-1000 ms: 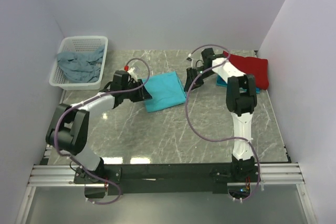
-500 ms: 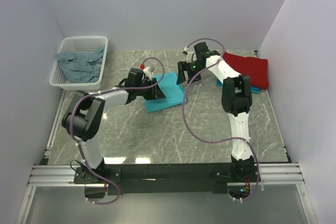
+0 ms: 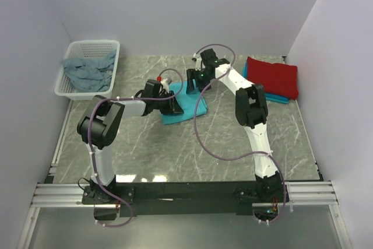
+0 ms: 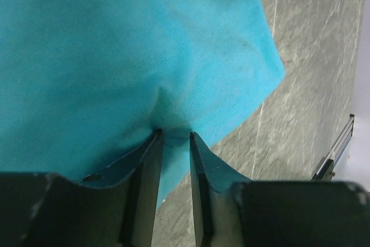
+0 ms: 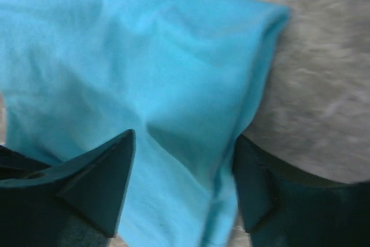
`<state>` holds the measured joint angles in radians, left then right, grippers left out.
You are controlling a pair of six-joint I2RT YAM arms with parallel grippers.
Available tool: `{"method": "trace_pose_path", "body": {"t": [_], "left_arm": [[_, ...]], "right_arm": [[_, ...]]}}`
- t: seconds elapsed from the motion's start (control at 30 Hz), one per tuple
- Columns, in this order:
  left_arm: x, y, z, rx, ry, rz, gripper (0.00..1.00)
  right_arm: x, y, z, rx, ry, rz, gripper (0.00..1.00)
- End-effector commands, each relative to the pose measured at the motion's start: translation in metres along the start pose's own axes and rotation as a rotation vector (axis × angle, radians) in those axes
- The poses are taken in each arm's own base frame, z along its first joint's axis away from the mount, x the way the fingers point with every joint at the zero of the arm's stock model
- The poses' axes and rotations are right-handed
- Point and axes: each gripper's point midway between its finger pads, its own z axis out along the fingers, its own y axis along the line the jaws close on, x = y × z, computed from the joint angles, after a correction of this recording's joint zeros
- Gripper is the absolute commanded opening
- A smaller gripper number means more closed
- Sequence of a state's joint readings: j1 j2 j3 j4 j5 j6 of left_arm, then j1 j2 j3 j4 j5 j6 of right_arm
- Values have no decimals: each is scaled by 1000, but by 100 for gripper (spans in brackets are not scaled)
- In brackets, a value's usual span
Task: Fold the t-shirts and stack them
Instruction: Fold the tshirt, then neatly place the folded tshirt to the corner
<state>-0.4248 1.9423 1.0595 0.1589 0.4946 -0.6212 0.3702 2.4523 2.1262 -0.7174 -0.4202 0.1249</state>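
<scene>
A bright turquoise t-shirt (image 3: 191, 108) lies folded mid-table. My left gripper (image 3: 174, 104) sits on its left part, and in the left wrist view (image 4: 173, 138) it is partly open over the turquoise cloth (image 4: 144, 44). My right gripper (image 3: 192, 82) is at the shirt's far edge. In the right wrist view (image 5: 184, 143) it is wide open just above the cloth (image 5: 144, 56). A folded red t-shirt (image 3: 274, 76) lies at the back right on a turquoise-blue one (image 3: 283, 100). A grey-blue t-shirt (image 3: 87, 72) lies crumpled in the basket.
The white perforated basket (image 3: 74, 48) stands at the back left by the wall. The grey marble table (image 3: 175, 144) shows bare in front of the shirt. White walls close the left, back and right sides.
My left gripper has slid right onto the turquoise shirt. My right gripper has swung left from the shirt's right edge to its far edge. The shirt looks about as wide as before.
</scene>
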Motion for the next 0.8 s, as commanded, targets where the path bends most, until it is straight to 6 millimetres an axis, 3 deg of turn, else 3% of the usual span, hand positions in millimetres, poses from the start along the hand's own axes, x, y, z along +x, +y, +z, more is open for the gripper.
{"method": "trace_pose_path", "body": {"t": [0.0, 0.13, 0.23, 0.33, 0.37, 0.47, 0.53, 0.57, 0.63, 0.67, 0.7, 0.73, 0.77], "left_arm": [[13, 14, 5, -25, 28, 4, 32], [13, 13, 6, -16, 28, -1, 31], [12, 11, 7, -11, 23, 2, 31], [8, 6, 1, -4, 5, 22, 30], [-1, -1, -5, 3, -23, 43, 31], [-18, -12, -22, -22, -86, 87, 34], [-34, -30, -47, -34, -141, 135, 40], [-52, -43, -66, -53, -209, 167, 43], [-56, -48, -89, -99, -228, 201, 45], [-70, -64, -113, -106, -296, 234, 46], [-74, -70, -127, -117, -318, 266, 47], [-71, -70, -139, -143, -312, 272, 47], [-76, -85, -163, -136, -367, 303, 50]], "right_arm": [[27, 12, 22, -39, 81, 48, 71], [34, 17, 24, -59, 99, 79, 58], [32, 14, 22, -56, 89, 88, 39], [18, 10, 13, -50, 51, 71, 14], [14, 4, 7, -38, 40, 69, 0], [-9, -8, -15, 51, -28, -13, 0], [-28, -21, -41, 180, -92, -94, 0], [-31, -30, -48, 239, -109, -118, 0], [-46, -45, -80, 406, -174, -205, 0], [-45, -54, -85, 464, -185, -230, 0], [-53, -61, -105, 559, -211, -274, 0], [-53, -66, -112, 600, -215, -288, 0], [-50, -74, -115, 637, -211, -302, 0]]}}
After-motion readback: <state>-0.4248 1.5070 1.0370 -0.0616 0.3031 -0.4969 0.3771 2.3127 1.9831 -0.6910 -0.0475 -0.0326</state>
